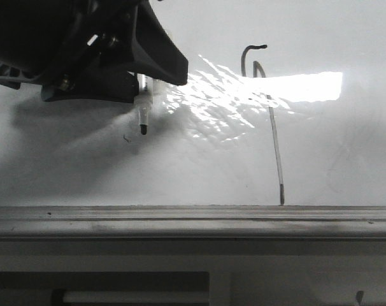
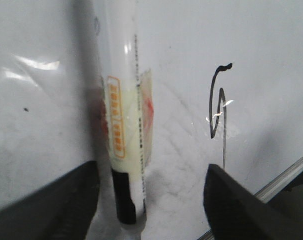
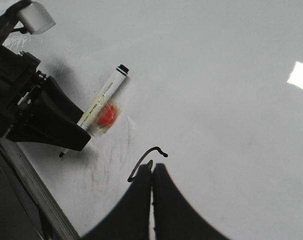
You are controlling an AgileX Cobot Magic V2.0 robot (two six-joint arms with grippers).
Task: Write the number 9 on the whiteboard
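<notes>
A marker [image 1: 142, 115] is between the open fingers of the left gripper [image 1: 139, 80], its dark tip pointing down toward the rail, just beside a tiny stray tick [image 1: 125, 138]; whether the tip touches the whiteboard [image 1: 346, 146] cannot be told. The number 9 [image 1: 269, 121] is drawn on the board's right-of-centre area, well apart from the marker: a small hooked narrow loop at top, a long slightly curved tail running down almost to the grey metal rail [image 1: 193, 220]. The stroke is judged finished, so the step in hand is likely the pull-away after writing; the next move calls for the open gripper being drawn back, leaving the marker on the board. The right gripper [image 3: 152, 172] is seen with its fingers pressed together, holding nothing, near the 9's loop. The board is glossy white, faintly smudged, with strong glare across the middle. The marker barrel is smooth white plastic with an orange-printed label, and a red spot is on a clear piece beside it. The line is thin, dark grey-black.
</notes>
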